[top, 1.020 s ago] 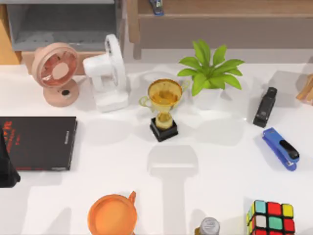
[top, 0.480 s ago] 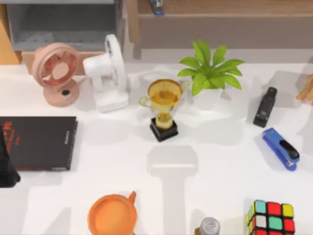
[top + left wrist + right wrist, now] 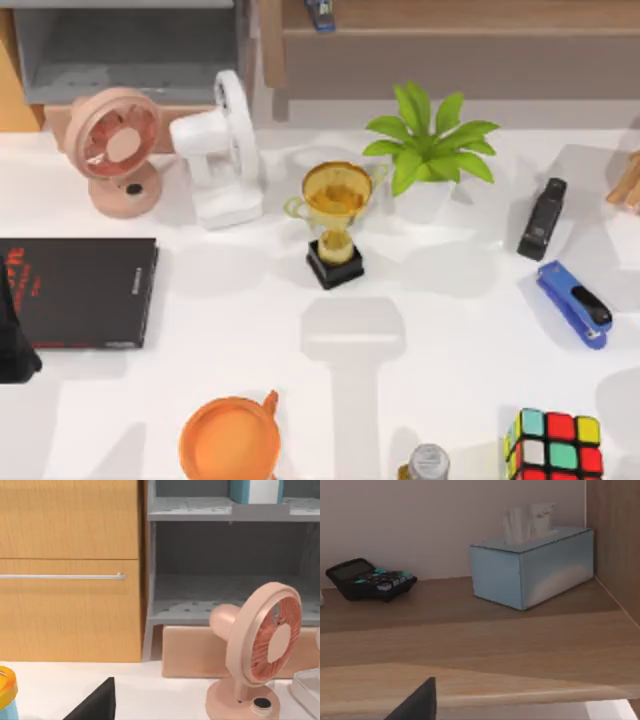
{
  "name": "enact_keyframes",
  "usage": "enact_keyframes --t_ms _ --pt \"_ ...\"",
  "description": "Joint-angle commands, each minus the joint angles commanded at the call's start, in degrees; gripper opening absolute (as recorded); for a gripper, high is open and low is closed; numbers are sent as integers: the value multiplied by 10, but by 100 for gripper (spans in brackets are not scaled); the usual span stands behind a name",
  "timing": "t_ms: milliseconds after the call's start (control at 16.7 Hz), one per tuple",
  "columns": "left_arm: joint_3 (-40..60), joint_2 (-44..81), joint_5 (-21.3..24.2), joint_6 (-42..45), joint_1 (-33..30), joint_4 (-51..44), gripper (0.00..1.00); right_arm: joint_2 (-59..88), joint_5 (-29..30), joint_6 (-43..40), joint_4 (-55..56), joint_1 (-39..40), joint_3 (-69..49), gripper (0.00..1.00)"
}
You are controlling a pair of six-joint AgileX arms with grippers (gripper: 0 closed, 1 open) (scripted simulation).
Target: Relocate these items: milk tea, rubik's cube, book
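1. The left end effector [image 3: 15, 350] is showing as a dark shape at the left edge of the top view, over the near corner of the thin black book with red lettering [image 3: 80, 291]; whether it is released or clenched cannot be told.
2. The right end effector is presenting just a dark tip [image 3: 417, 702] at the lower edge of the right wrist view, and its state cannot be told either.
3. The black-edged rubik's cube with red, green, yellow, teal and white stickers [image 3: 555, 445] is sitting on the white worktop [image 3: 440, 330] at its near right corner, touched by nothing.
4. A small grey-capped bottle [image 3: 428, 464] is standing just to the left of the cube, at the near edge.
5. An orange round cup with a handle [image 3: 230, 438] is resting farther left along the same edge.
6. A gold trophy on a black base [image 3: 333, 222] is standing mid-worktop, with a green potted plant [image 3: 430, 150] behind it to the right.
7. A pink desk fan [image 3: 115, 150] and a white fan [image 3: 220, 150] are standing side by side at the far left.
8. A black stapler [image 3: 542, 218] and a blue stapler [image 3: 574, 303] are lying near the right side.
9. The right wrist camera is facing a wooden shelf holding a pale blue tissue box [image 3: 532, 565] and a black calculator [image 3: 370, 578], well apart.
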State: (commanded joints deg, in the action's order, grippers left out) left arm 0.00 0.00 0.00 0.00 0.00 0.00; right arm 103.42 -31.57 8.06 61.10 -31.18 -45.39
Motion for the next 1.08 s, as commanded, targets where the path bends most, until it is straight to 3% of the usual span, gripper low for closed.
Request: enact_keyframes --t_ms 240,540,1080 --pt "0 0 0 0 0 0 100 -80 19 113 -179 88 -30 100" --pt "0 0 0 0 0 0 100 -167 66 261 -510 254 -61 100" --pt "0 0 0 0 0 0 100 -241 222 413 -1082 586 -80 100"
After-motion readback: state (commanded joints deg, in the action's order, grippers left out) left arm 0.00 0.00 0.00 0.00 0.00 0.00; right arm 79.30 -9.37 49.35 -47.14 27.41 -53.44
